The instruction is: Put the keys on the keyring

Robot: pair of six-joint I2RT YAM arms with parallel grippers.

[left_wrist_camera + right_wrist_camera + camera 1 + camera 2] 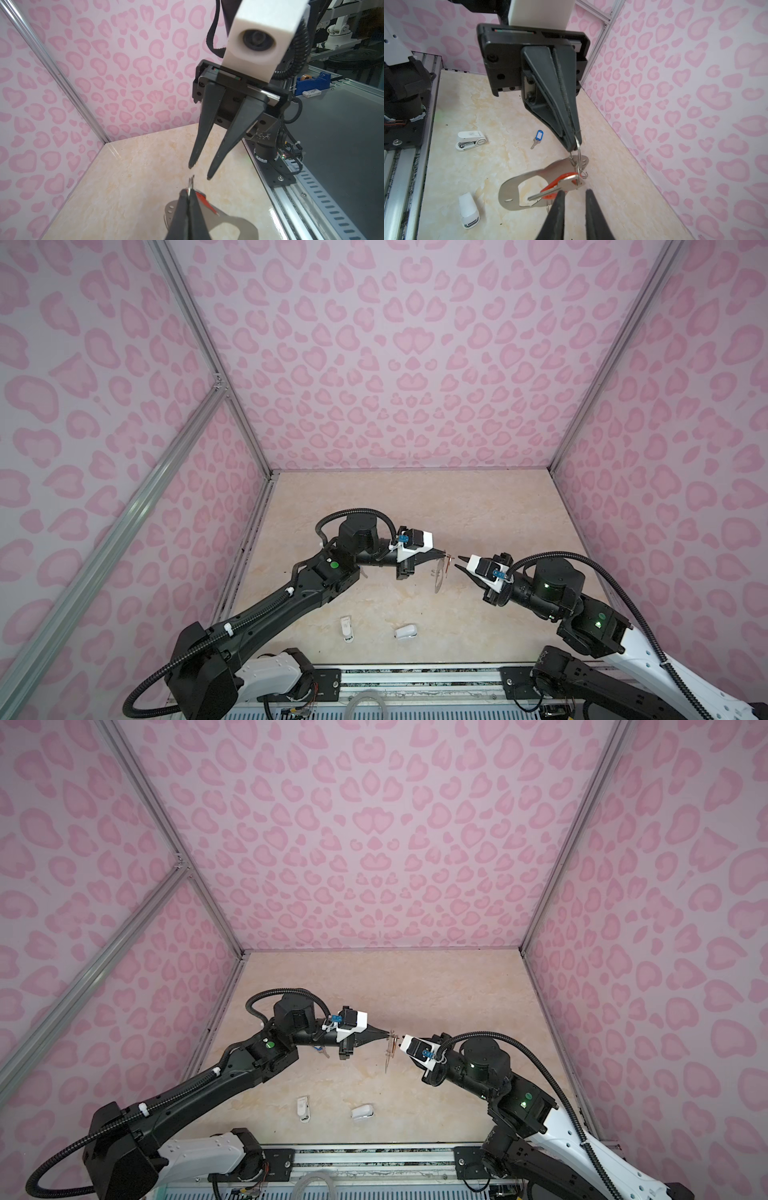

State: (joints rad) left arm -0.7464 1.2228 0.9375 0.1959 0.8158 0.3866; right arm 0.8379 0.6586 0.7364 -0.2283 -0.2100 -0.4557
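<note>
Dangling keyring (505,190) beneath left end effector (573,145)

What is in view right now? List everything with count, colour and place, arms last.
grey D-shaped metal keyring plate: one, grey, hanging in the air above the table
wire ring: one, silver, joining the plate to the left gripper
silver key with orange-red plastic tag: one, hanging against the plate
silver key with blue plastic tag: one, lying on the table, apart from the plate
small white plastic objects: two, white, on the table
marble-look table: one, beige
patterned walls: pink, on three sides
left gripper: shut on the wire ring
right gripper: open, empty, facing the hanging key
</note>
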